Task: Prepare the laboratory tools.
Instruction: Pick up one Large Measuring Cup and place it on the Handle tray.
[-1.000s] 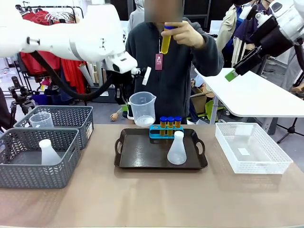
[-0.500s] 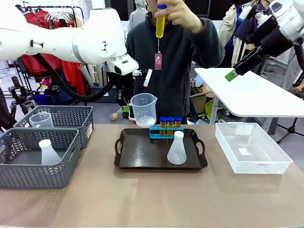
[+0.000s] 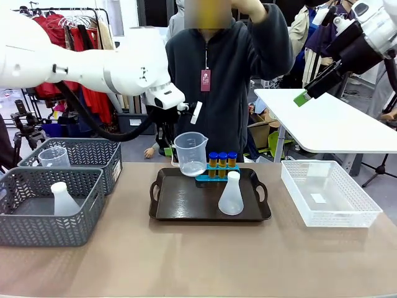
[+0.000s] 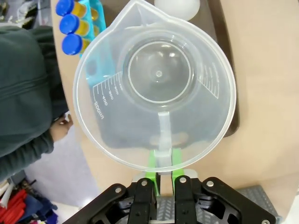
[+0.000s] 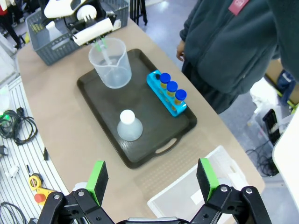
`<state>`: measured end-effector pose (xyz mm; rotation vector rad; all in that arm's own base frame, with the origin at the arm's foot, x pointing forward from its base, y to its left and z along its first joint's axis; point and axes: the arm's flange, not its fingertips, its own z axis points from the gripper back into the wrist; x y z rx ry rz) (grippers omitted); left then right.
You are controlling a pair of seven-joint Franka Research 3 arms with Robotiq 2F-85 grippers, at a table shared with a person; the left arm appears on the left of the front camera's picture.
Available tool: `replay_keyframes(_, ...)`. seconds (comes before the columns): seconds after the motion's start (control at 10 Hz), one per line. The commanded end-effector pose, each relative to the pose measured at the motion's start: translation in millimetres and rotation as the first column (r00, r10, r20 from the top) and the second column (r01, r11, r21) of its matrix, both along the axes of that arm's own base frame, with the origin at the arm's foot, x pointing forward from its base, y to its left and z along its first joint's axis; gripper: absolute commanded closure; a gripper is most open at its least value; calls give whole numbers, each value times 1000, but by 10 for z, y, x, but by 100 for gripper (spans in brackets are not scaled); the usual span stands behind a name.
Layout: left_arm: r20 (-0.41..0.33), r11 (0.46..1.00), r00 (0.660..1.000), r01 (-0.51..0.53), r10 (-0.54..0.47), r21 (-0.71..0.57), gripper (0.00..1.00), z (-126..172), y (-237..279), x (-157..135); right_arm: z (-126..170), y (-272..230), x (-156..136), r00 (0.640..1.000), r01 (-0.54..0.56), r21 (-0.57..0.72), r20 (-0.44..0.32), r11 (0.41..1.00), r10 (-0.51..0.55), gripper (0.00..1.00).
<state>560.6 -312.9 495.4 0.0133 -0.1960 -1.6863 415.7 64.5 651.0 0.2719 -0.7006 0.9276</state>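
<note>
Above the tray (image 3: 186, 211), clear empty beaker (image 3: 190, 153) upright.

left tool (image 4: 162, 164): clamped, raised | right tool (image 5: 152, 179): spread wide, high

Behind the tan counter (image 3: 186, 261), a clothes rail (image 3: 59, 10) with red garments (image 3: 46, 37) stands off the far left corner. A white side table (image 3: 335, 127) sits beyond the far right corner, and a camera tripod (image 3: 22, 121) stands at left.
</note>
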Motion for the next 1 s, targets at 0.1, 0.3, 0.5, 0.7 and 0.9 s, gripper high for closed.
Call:
replay_keyframes(0.1,-15,998,999,36,-35,44,100,-281,-77,132,8,-9,-4,1000,-9,14,-1,1000,9,0)
replay_keyframes(0.3,-62,997,997,44,-40,66,100,-565,-98,158,8,-9,-4,1000,-9,14,-1,1000,9,0)
replay_keyframes(0.5,-73,996,996,48,-42,79,100,-749,-85,181,8,-9,-4,1000,-9,14,-1,1000,9,0)
replay_keyframes(0.7,-93,995,995,45,-37,89,100,-895,-88,198,8,-9,-4,1000,-9,14,-1,1000,9,0)
replay_keyframes(0.9,-102,994,994,40,-30,97,100,-981,-85,228,8,-9,-4,1000,-9,14,-1,1000,9,0)
